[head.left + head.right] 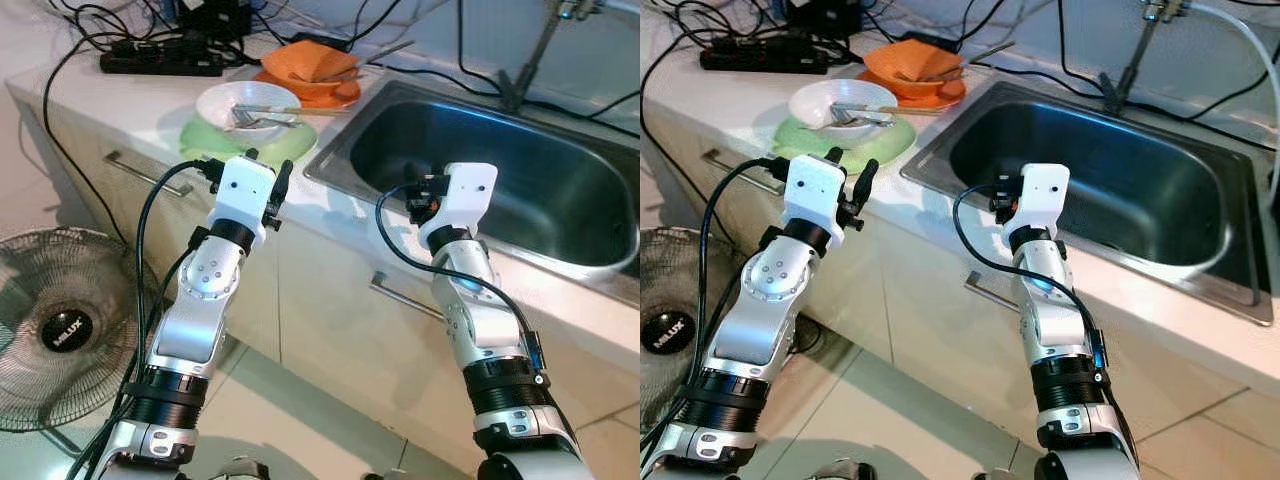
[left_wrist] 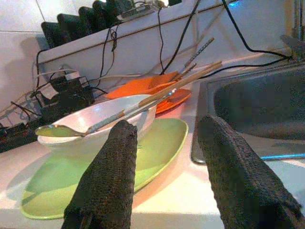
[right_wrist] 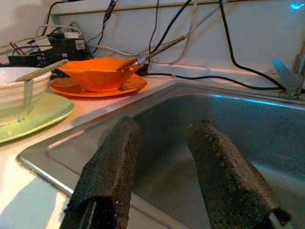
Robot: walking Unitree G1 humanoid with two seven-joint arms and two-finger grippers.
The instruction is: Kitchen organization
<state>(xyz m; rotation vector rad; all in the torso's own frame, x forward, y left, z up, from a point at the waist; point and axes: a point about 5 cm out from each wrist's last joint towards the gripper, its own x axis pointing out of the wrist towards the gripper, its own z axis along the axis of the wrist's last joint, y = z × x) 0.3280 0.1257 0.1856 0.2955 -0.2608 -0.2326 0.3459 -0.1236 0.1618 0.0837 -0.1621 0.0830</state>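
A white bowl [image 1: 222,100] with a fork [image 1: 252,121] and a wooden-handled utensil [image 1: 280,109] across it sits on a green plate [image 1: 200,135] on the white counter. Behind it an orange bowl [image 1: 315,62] with cutlery rests on an orange plate [image 1: 340,98]. To their right lies the steel sink [image 1: 500,170]. My left gripper [image 2: 164,129] is open and holds nothing. It hovers at the counter's front edge, pointing at the green plate. My right gripper [image 3: 162,126] is also open and holds nothing. It hovers over the sink's near rim, facing the basin.
A black power strip [image 1: 160,62] and tangled cables lie along the back of the counter. The faucet [image 1: 530,60] stands behind the sink. Below are cabinet handles [image 1: 140,172] and a floor fan [image 1: 65,325] at the left.
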